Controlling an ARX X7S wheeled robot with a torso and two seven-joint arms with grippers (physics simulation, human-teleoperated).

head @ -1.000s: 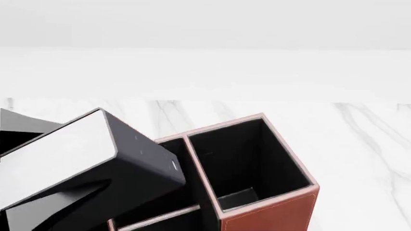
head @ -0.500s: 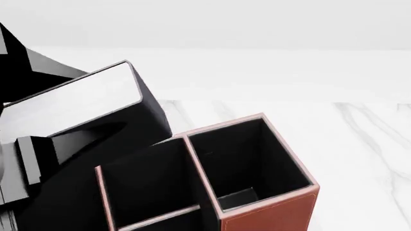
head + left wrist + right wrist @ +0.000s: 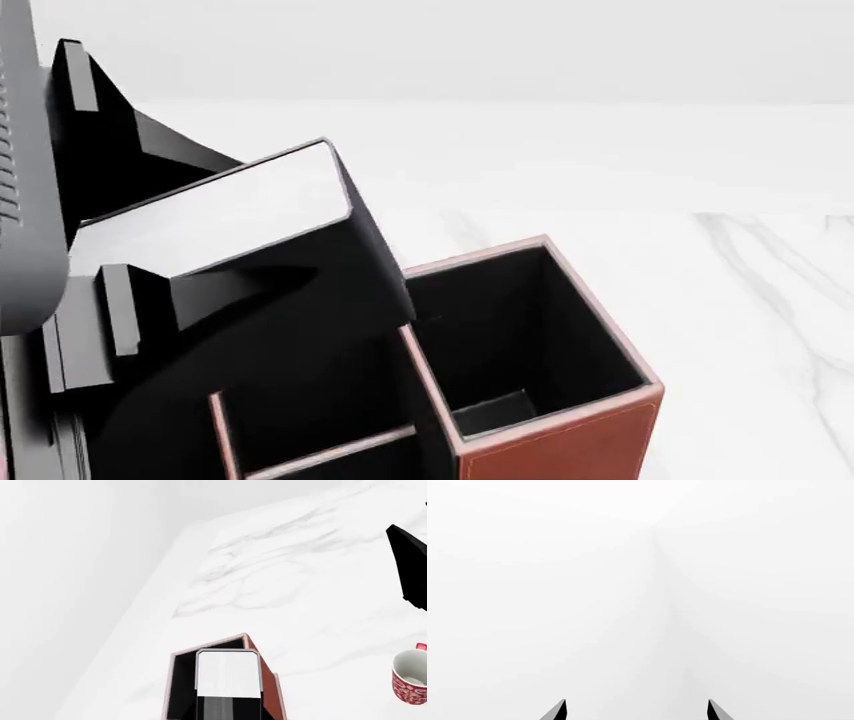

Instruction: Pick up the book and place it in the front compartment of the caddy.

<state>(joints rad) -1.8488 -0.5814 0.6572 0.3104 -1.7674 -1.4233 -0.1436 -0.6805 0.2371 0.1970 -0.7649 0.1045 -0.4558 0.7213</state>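
The book (image 3: 220, 215), black with a white page edge, hangs tilted above the left part of the caddy (image 3: 567, 445). My left gripper (image 3: 200, 220) is shut on it, with a black finger (image 3: 220, 285) on each side of its page edge. In the left wrist view the book (image 3: 227, 677) stands straight in front of the camera, with the reddish-brown caddy (image 3: 267, 672) right behind and below it. The caddy's right compartment shows open with its black lining. My right gripper (image 3: 637, 712) is open and faces only a blank white surface.
A red-and-white patterned mug (image 3: 408, 678) stands on the white marble tabletop (image 3: 280, 580) beside the caddy. A black object (image 3: 410, 565) juts in at the edge of the left wrist view. A plain white wall lies behind the table.
My left arm has lifted the book from low at the left and carried it right. It now covers more of the caddy's left compartments. The caddy has not moved.
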